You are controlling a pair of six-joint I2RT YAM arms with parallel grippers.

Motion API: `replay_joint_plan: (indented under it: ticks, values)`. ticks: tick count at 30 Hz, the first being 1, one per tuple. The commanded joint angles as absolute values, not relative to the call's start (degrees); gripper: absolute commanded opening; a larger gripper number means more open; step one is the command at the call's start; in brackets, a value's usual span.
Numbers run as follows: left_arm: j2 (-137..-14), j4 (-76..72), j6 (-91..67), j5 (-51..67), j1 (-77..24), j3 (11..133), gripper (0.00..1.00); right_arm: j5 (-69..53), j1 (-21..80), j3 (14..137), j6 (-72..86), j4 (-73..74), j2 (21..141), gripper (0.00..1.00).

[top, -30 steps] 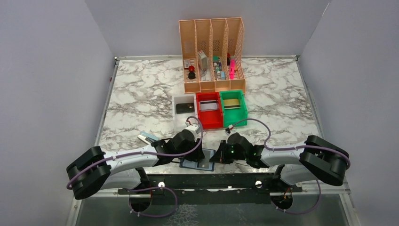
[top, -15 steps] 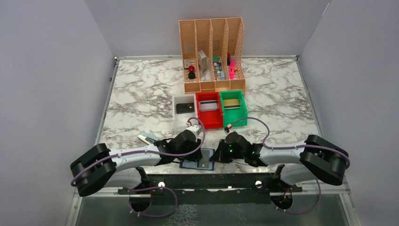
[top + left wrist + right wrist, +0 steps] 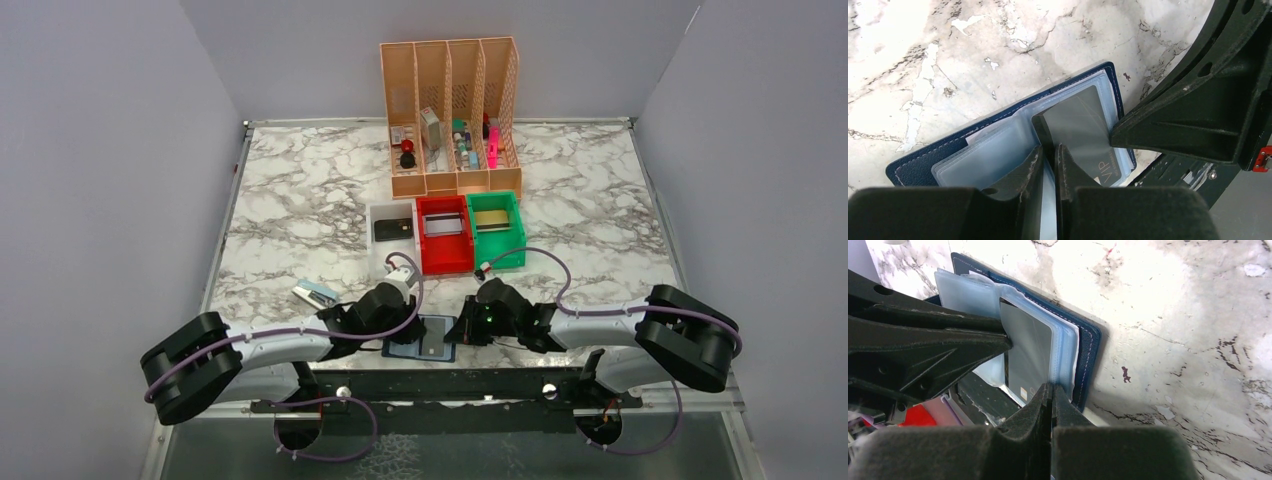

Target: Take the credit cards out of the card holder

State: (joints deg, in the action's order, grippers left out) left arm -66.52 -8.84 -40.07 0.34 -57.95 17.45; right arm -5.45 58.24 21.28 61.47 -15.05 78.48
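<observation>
left claw, right claw flank card holder, bins behind, table free left

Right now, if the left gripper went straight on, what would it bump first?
Probably the grey card, tucked in the card holder: its edge lies right at the tips of the left gripper, though depth is unclear.

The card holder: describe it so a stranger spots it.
On the marble table, look at the near edge, between the left gripper and right gripper. The card holder lies open there: navy covers, clear pockets, a grey card poking out, unlike the coloured bins behind.
</observation>
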Motion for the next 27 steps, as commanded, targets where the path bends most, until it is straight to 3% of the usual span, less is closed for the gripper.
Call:
replay_joint_plan:
  ticks: [1,6,27]
  values:
    - [-66.7,-11.9,-44.0,4.9,-58.9,14.2,0.11,-1.3,58.4,21.1,59.9,-10.6,81.3,0.05]
    - [-64.0,-12.9,-45.0,4.5,-58.8,13.2,0.00,-0.7,58.3,21.0,60.0,-10.1,81.4,0.06]
    - [-55.2,-2.9,-43.0,-1.4,-57.7,13.2,0.00,6.2,58.2,23.9,58.2,-1.9,78.7,0.06]
